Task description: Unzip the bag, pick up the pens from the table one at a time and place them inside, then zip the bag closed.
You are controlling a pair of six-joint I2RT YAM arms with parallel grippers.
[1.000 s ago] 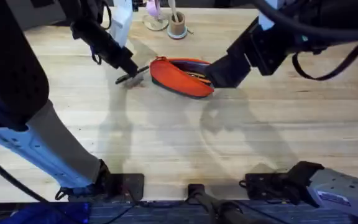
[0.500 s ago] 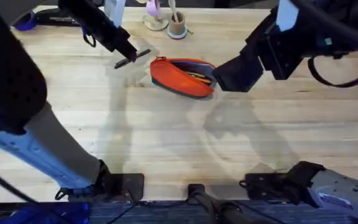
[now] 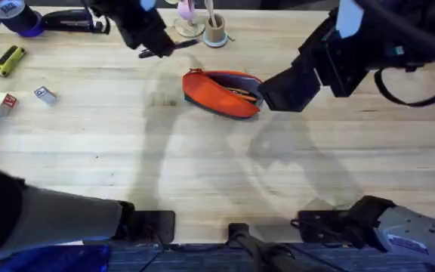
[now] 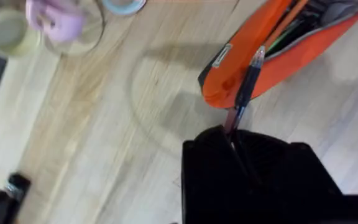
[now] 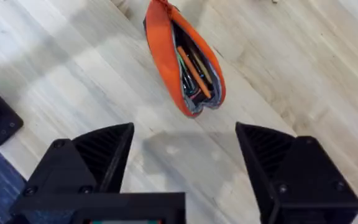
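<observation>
**Pen pinched near its middle, soft bag waiting open**

The left claw (image 4: 232, 134) is clamped on a pen (image 4: 246, 84), light, stiff and slick, its tip not yet over the bag (image 3: 221, 92). The right claw (image 5: 185, 162) is spread empty beside the bag's open end; limp fabric wants holding by the rim.

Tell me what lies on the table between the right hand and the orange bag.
Nothing: in the right wrist view, only bare table separates the open right hand from the unzipped bag.
</observation>
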